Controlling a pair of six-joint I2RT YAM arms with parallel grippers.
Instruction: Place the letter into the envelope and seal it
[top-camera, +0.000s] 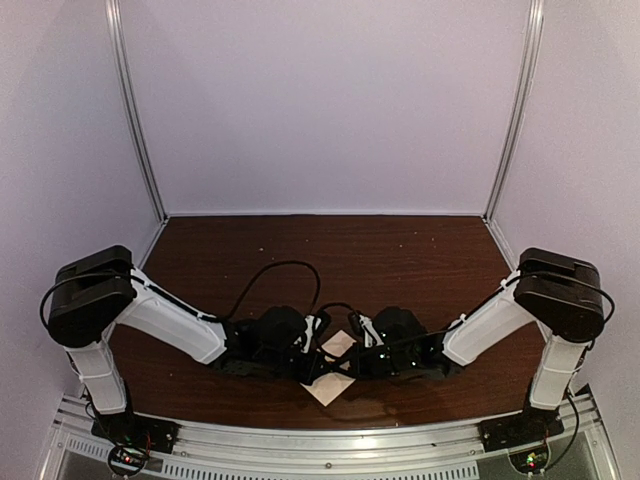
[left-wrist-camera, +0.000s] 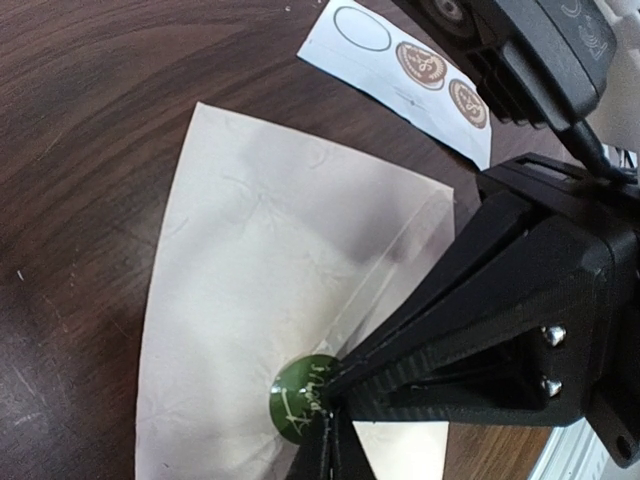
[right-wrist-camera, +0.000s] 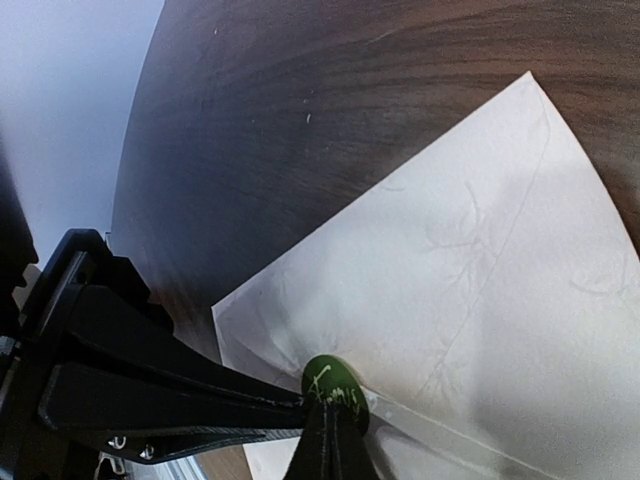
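Left end effector (left-wrist-camera: 325, 420) and right end effector (right-wrist-camera: 332, 418), shut and empty, seem pressed on the envelope's (left-wrist-camera: 260, 290) seal (left-wrist-camera: 296, 392); it could be peeled by lifting.

My left black two-finger gripper (left-wrist-camera: 323, 440) closed, fingers pressed together, pointing down. My right black two-finger gripper (right-wrist-camera: 330, 445) likewise closed. Tips just beside each other at centre. My left white-shelled arm (top-camera: 170, 322) and right white-shelled arm (top-camera: 490, 325) stretched low, forearms angled inward.
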